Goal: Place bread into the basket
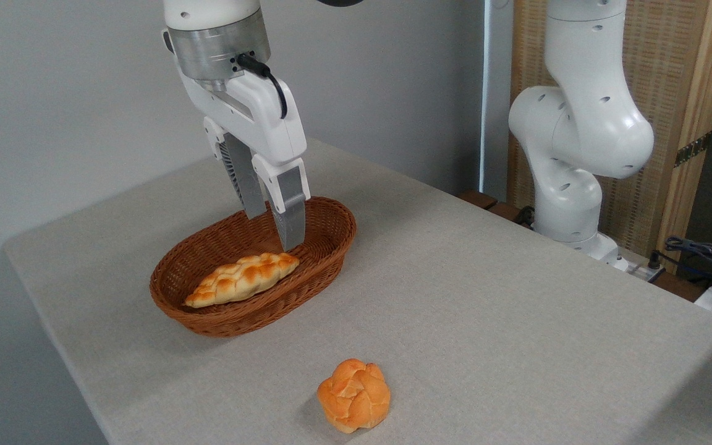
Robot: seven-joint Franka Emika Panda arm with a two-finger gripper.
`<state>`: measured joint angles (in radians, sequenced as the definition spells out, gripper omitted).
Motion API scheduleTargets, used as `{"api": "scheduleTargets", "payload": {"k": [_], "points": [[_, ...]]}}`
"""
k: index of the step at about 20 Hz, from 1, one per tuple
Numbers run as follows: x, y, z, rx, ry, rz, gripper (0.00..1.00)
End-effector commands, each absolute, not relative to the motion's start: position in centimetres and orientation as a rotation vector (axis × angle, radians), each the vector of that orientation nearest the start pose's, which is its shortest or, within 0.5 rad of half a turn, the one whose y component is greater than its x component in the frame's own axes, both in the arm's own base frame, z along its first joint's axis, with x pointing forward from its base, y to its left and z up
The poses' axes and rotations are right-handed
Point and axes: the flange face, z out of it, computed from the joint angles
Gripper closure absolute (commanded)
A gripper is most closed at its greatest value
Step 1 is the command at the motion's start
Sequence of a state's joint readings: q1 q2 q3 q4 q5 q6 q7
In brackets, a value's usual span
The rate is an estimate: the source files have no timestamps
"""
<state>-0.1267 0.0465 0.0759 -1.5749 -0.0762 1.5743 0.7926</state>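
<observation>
Table [486, 296]: grey surface, fills most of frame. Arm base [578, 142]: upper right, beside table. Basket [331, 241]: left of centre, oval, open top ready to receive. Gripper [275, 232]: above basket's far end, jaws fully open, holding nothing. Bread [243, 279]: lying inside basket, lengthwise, free of fingers; task appears complete. Bun [354, 395]: bottom centre, on table, well apart.

orange knotted bun [354, 395], grey table [486, 296]

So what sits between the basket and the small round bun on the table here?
Nothing: in the camera view, only bare grey table shows between the basket and the round bun. The bread lies inside the basket, below the gripper.
</observation>
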Motion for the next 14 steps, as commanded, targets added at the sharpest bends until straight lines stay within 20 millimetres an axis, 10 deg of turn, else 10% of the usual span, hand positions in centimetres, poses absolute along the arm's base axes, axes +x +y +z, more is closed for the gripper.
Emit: {"api": "scheduleTargets", "payload": {"k": [1,14], "points": [[56.5,-2.4,61.3,-2.956,1.263,-0.028,0.0],[57.0,-2.8,62.5,-2.96,1.199,-0.11,0.0]]}}
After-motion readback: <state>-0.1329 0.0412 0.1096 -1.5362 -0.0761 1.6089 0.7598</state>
